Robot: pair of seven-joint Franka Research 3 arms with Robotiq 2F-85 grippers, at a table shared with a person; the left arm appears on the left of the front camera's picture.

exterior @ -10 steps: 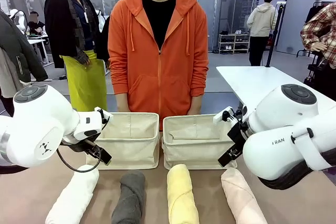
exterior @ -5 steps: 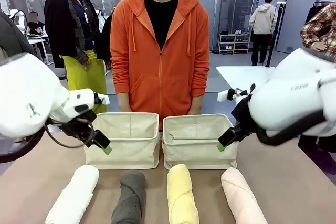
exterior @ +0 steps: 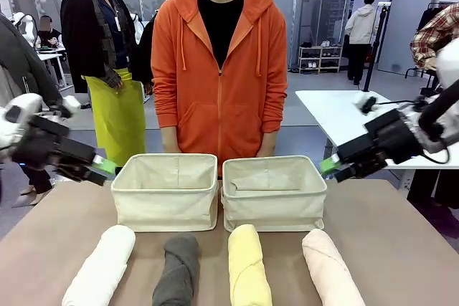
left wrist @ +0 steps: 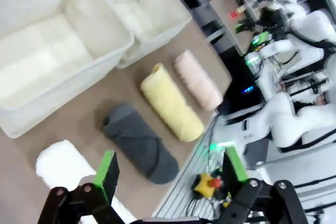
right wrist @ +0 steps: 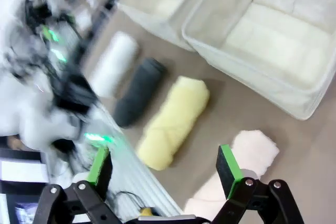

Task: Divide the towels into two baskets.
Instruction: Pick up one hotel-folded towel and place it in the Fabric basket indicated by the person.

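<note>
Cream canvas baskets (exterior: 166, 204) stand twelve o'clock of four rolled terry-cloth towels (exterior: 247, 270); left gripper (exterior: 104, 168) at nine, right gripper (exterior: 333, 170) at three, both spread.

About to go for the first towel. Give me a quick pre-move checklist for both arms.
1. Left gripper open, nothing held: ok.
2. Right gripper open, nothing held: ok.
3. Left basket and right basket upright and empty: ok.
4. White towel, dark grey towel, yellow towel and pink towel in a row before the baskets, apart from each other: ok.
5. Hands of the person, hidden behind the baskets: cannot tell.
</note>
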